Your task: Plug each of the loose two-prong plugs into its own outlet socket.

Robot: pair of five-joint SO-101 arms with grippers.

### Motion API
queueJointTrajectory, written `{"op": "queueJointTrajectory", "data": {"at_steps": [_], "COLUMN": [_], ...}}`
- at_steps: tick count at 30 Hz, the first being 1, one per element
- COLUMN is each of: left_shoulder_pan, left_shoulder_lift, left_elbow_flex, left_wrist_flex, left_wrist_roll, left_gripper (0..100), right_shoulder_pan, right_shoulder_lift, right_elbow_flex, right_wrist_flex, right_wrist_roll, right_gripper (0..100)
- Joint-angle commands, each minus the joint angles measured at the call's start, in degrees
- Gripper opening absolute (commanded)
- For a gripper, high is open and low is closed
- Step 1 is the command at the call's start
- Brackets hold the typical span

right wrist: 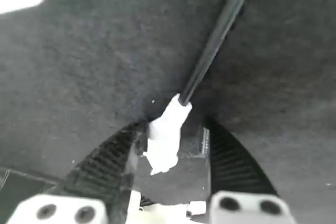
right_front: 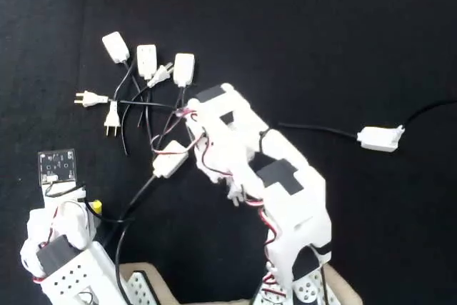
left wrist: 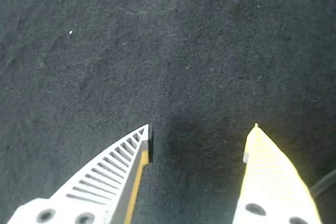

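**At mid-table, right claw brackets a white plug; left claw hangs wide over bare cloth**

Up close in the right wrist view, the right claw [right wrist: 173, 129] stands part open around a white plug [right wrist: 164, 142]. The plug's body lies against one dark ribbed finger [right wrist: 113, 153]. A strip of black cloth shows between the plug and the other finger [right wrist: 228, 156], so it is touched on one side, not pinched from both. A black cord [right wrist: 215, 35] runs from the plug's end away from the claw across the cloth.

From above, the right arm [right_front: 278, 176] rises from the lower edge right of centre and stretches up and left. Its tip meets the tangle of cords [right_front: 153, 116] in the upper left of the frame.

Three white sockets [right_front: 146, 60] sit in a row above that tangle. A fourth socket [right_front: 170, 158] lies just left of the arm, and a fifth socket [right_front: 378, 138] sits well apart at the right of the frame. Two loose plugs [right_front: 89, 98] lie left of the tangle, prongs bare.

The left claw [left wrist: 202, 127] is released, jaws wide. Its white finger [left wrist: 105, 182] and yellow finger [left wrist: 268, 177] hold and touch nothing above the black table [right_front: 343, 48]. The left arm [right_front: 61, 255] sits folded in the lower left corner of the high view
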Motion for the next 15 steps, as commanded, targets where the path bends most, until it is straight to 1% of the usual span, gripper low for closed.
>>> {"op": "queueJointTrajectory", "data": {"at_steps": [1,4,8,10,15], "left_shoulder_pan": [0.7,0.7,0.7,0.7,0.7], "left_shoulder_lift": [-0.1,-0.1,-0.1,-0.1,-0.1], "left_elbow_flex": [-0.4,-0.4,-0.4,-0.4,-0.4], "left_wrist_flex": [-0.1,-0.1,-0.1,-0.1,-0.1], "left_wrist_roll": [-0.6,-0.6,-0.6,-0.6,-0.6], "left_gripper": [29,29,29,29,29], "right_shoulder_pan": [-0.4,-1.1,-1.5,-1.5,-1.5], "right_shoulder_lift": [-1.5,-1.5,-1.5,-1.5,-1.9], "right_elbow_flex": [1.5,2.9,2.4,2.4,2.2], "right_wrist_flex": [-2.8,-4.3,-5.2,-5.3,-4.8], "right_wrist_roll": [-0.7,-0.8,-0.9,-0.9,-1.0], "right_gripper": [15.2,13.9,1.0,2.5,1.2]}}
